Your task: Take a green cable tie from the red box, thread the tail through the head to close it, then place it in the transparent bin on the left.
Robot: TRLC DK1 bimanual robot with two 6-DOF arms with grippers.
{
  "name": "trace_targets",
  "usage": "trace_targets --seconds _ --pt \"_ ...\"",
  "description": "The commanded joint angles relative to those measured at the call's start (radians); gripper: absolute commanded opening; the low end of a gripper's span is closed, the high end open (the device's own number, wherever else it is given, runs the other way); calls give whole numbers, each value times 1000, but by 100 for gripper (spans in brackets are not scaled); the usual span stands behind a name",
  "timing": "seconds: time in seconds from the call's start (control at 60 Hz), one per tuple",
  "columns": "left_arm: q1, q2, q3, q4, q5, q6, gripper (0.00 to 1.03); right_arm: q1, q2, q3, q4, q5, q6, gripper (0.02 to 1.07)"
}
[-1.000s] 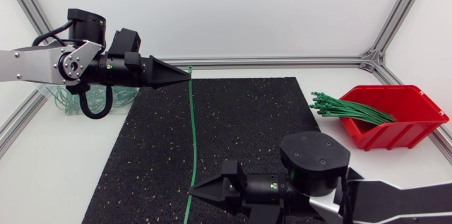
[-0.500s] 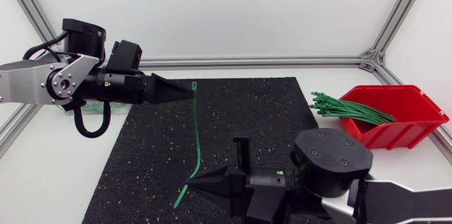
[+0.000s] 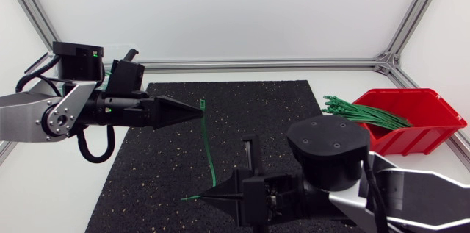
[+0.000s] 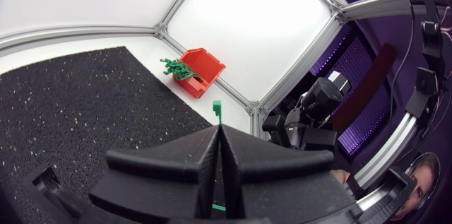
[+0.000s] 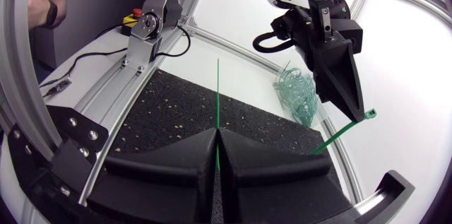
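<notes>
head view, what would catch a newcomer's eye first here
The single green cable tie stands out, strung over the black mat at mid-table. The left gripper pinches its head end and the right gripper its tail end. Next comes the red box at the table's right, with a bundle of green ties poking over its edge.
</notes>
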Motion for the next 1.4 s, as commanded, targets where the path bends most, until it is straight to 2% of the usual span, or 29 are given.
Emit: trace_targets --seconds 0.0,0.033,0.05,0.117,0.283,0.517,0.683,0.983,1.383 --pt "-26 -28 -61 106 6 -80 4 9 -52 43 -67 -7 106 8" --pt "-35 -28 -75 160 5 -120 4 7 -67 51 -94 -28 139 8" --pt "-41 -27 -92 238 0 -180 4 3 -81 61 -130 -59 178 8" --pt "-69 -24 -101 304 -23 -237 4 -2 -103 80 -183 -102 247 8" --pt "-135 -47 -99 309 -77 -249 4 -22 -150 109 -268 -145 503 8" --pt "-189 -154 -144 338 -127 -315 4 -137 -167 163 -295 -421 834 8" --pt "-219 -248 -179 356 -166 -372 4 -158 -184 219 -329 -524 995 8" --pt "-279 -366 -211 361 -239 -442 4 -172 -186 338 -433 -605 1199 8" --pt "-316 -455 -216 364 -333 -493 4 -186 -210 465 -524 -631 1485 8"
